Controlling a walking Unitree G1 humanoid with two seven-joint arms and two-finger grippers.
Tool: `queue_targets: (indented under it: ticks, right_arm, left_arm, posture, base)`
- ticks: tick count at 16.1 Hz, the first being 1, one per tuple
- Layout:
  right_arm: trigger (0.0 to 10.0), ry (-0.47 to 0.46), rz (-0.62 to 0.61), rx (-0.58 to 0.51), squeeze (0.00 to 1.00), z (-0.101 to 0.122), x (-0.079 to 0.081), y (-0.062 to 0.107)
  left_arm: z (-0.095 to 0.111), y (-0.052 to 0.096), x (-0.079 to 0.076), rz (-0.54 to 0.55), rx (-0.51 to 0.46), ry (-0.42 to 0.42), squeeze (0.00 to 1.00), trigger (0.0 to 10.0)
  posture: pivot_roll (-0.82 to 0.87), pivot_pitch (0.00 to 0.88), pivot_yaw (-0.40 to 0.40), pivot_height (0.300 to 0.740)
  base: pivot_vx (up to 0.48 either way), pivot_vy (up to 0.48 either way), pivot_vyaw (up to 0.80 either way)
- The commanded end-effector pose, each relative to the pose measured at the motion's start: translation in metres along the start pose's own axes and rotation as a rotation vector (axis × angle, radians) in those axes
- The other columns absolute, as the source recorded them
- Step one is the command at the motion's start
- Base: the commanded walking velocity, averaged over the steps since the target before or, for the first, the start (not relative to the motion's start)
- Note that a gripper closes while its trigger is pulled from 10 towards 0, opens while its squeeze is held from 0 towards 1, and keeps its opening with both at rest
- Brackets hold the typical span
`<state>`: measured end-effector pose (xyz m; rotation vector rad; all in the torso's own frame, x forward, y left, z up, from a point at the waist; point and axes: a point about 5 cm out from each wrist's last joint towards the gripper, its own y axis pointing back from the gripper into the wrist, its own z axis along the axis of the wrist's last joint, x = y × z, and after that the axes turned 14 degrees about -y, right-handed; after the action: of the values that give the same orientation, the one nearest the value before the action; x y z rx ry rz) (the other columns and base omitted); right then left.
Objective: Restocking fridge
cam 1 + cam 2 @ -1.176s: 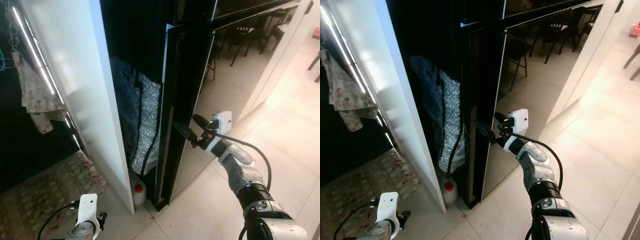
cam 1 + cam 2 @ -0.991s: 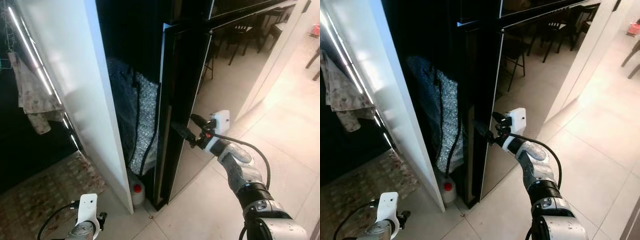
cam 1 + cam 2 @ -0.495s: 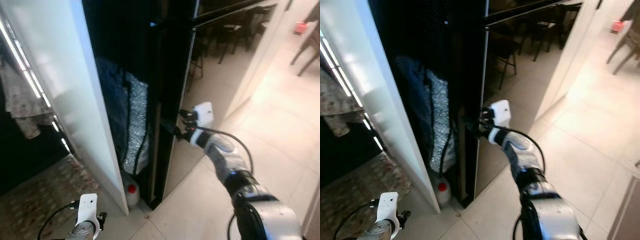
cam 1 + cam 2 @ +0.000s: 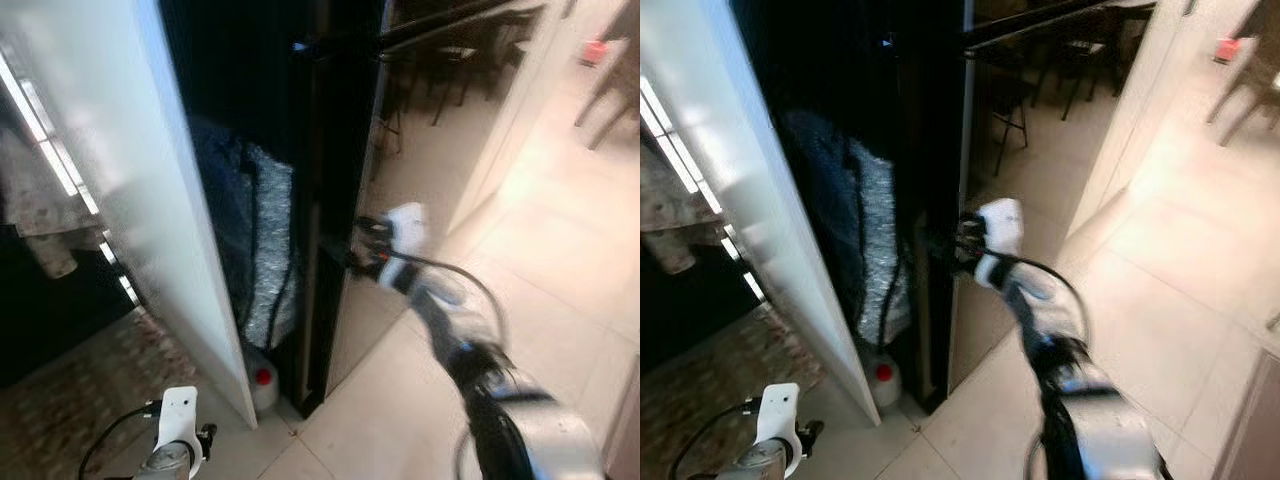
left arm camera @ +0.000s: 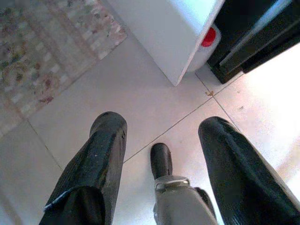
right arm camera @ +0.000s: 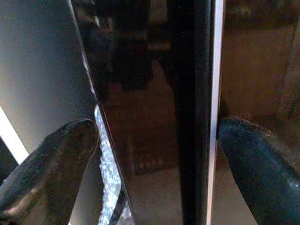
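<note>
At the lower left of the frame the left hand (image 5: 159, 154) hangs idle over pale floor tiles (image 5: 140, 103), fingers spread. Mid-frame, the right hand (image 6: 154, 145) straddles the edge of the glossy black fridge door (image 4: 335, 200), fingers spread either side. Low between door and white wall panel (image 4: 120, 150) sits a red-capped white plastic jug (image 4: 262, 385).

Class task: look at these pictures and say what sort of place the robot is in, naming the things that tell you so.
Probably a home kitchen beside a dining area. The right gripper is at the edge of a tall glossy black fridge door, whose front reflects dining chairs. The floor is pale tile, with a patterned rug nearby.
</note>
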<state>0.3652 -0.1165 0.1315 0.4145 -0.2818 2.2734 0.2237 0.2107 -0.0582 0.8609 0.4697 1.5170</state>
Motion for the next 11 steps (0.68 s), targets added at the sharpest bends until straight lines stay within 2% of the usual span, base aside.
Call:
queue_targets:
  ticks: [1,2,4,5,6,7,8,9,11]
  right_arm:
    - [10.0,0.033,0.062,-0.067,0.00,0.015,0.003,0.004]
    - [10.0,0.036,0.069,-0.076,0.00,0.015,-0.001,0.012]
    - [10.0,-0.020,0.035,-0.087,0.00,0.013,-0.024,0.050]
    - [10.0,-0.029,0.024,-0.083,0.00,0.012,-0.027,0.055]
    - [10.0,-0.078,-0.043,-0.054,0.00,0.000,-0.040,0.070]
    - [10.0,-0.149,-0.191,0.001,0.00,-0.024,-0.056,0.091]
    - [10.0,-0.197,-0.314,0.052,0.00,-0.045,-0.064,0.105]
    - [10.0,-0.244,-0.429,0.128,0.00,-0.070,-0.066,0.119]
    - [10.0,-0.301,-0.651,0.327,0.00,-0.123,-0.060,0.150]
  left_arm:
    - [-0.002,0.000,0.000,0.004,0.012,0.001,0.00,10.0]
    - [-0.002,0.000,0.000,0.004,0.012,0.000,0.00,10.0]
    - [-0.002,0.000,0.001,0.005,0.011,-0.003,0.00,10.0]
    - [-0.002,0.000,0.001,0.005,0.011,-0.004,0.00,10.0]
    - [-0.002,0.000,0.001,0.004,0.012,-0.007,0.00,10.0]
    - [-0.002,0.000,0.001,0.003,0.012,-0.007,0.00,10.0]
    - [-0.002,0.000,0.001,0.004,0.012,-0.006,0.00,10.0]
    - [-0.002,0.000,0.001,0.004,0.012,-0.006,0.00,10.0]
    - [-0.002,0.000,0.001,0.005,0.014,-0.007,0.00,10.0]
  posture:
    - [-0.06,0.000,-0.048,0.740]
    - [-0.06,0.000,-0.048,0.740]
    - [-0.08,0.000,-0.045,0.740]
    - [-0.08,0.000,-0.044,0.740]
    - [-0.08,0.000,-0.043,0.740]
    - [-0.07,0.000,-0.044,0.740]
    - [-0.07,0.000,-0.045,0.740]
    - [-0.07,0.000,-0.045,0.740]
    - [-0.07,0.000,-0.041,0.740]
  base:
    - [0.000,0.000,0.00]
    - [0.000,0.000,0.00]
    - [0.000,0.000,0.00]
    - [0.000,0.000,0.00]
    - [0.000,0.000,0.00]
    - [0.000,0.000,0.00]
    - [0.000,0.000,0.00]
    - [0.000,0.000,0.00]
    - [0.000,0.000,0.00]
